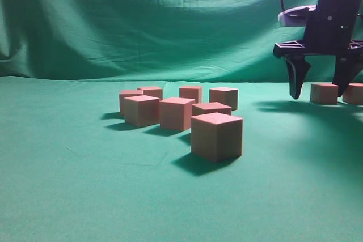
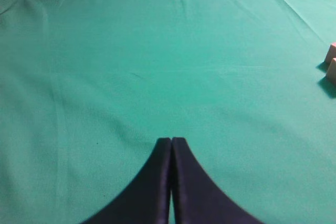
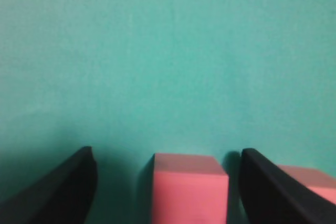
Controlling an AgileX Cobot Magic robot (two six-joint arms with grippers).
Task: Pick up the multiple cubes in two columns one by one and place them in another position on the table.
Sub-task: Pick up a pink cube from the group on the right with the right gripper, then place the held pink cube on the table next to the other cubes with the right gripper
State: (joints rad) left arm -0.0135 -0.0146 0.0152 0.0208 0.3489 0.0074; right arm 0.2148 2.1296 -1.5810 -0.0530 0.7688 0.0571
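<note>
Several pinkish wooden cubes (image 1: 177, 113) stand in two rough columns at the middle of the green table; the nearest cube (image 1: 216, 135) is the largest in view. Two more cubes stand at the far right: one (image 1: 324, 93) between my right gripper's fingers and one (image 1: 354, 93) beside it. My right gripper (image 1: 321, 88) is open and straddles the first cube (image 3: 190, 188) without gripping it; the second cube (image 3: 312, 181) lies just outside the right finger. My left gripper (image 2: 171, 141) is shut and empty over bare cloth; it is out of the exterior view.
A green cloth (image 1: 85, 185) covers the table and rises as a backdrop (image 1: 142, 21) behind. Two cube edges (image 2: 331, 62) show at the right border of the left wrist view.
</note>
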